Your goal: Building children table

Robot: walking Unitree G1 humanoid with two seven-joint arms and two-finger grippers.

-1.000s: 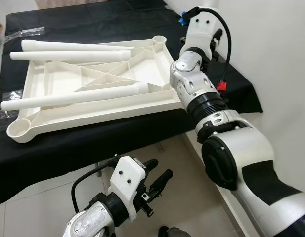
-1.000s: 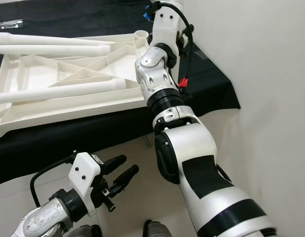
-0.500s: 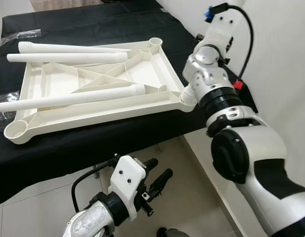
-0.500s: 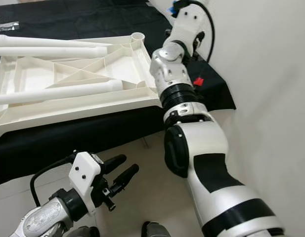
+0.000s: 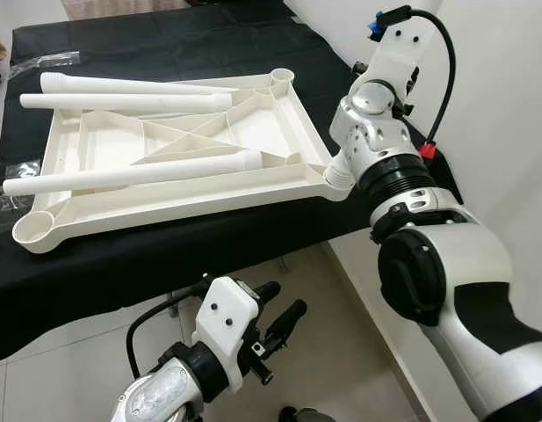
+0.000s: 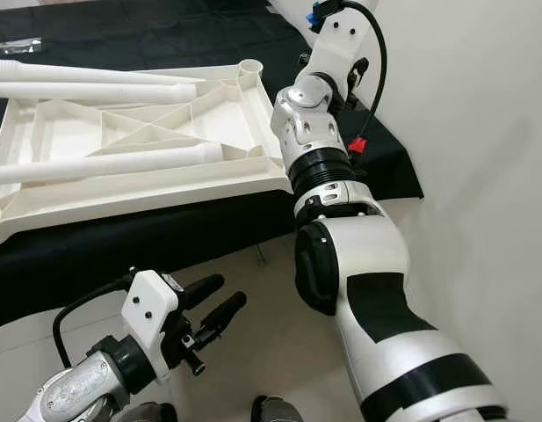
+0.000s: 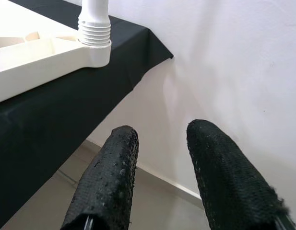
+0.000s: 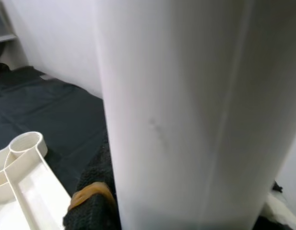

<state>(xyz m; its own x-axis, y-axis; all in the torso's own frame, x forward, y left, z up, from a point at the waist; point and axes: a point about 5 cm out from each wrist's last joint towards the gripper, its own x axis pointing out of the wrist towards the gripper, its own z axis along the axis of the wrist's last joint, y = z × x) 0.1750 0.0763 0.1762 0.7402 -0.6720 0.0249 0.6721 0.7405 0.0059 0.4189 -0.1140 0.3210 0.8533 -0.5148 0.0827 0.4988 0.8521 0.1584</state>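
— Two black fingers (image 7: 107,182) of the left gripper (image 5: 278,309) stand parted with nothing between them, low at 6 o'clock over the pale floor (image 5: 68,374). And the right one?

— Right gripper (image 8: 97,206) is closed around a white table leg (image 8: 181,115); a dark finger shows pressed against the tube, though the grip itself is mostly hidden, so I would only say it seems firm. That leg stands upright, its ribbed end (image 7: 94,32) seated in the corner socket of the upturned white tabletop (image 5: 178,198).

— Where is that corner?

— At about 3 o'clock on the tabletop, just beside the silver right arm (image 5: 380,167). Three more legs (image 5: 130,173) lie loose across the ribbed underside, from 9 toward 2 o'clock.

— And what is under it all?

— Black cloth (image 5: 148,40) covering a low surface, with a white wall (image 5: 499,105) at 3 o'clock and clear plastic wrap (image 5: 55,60) at 10 o'clock.
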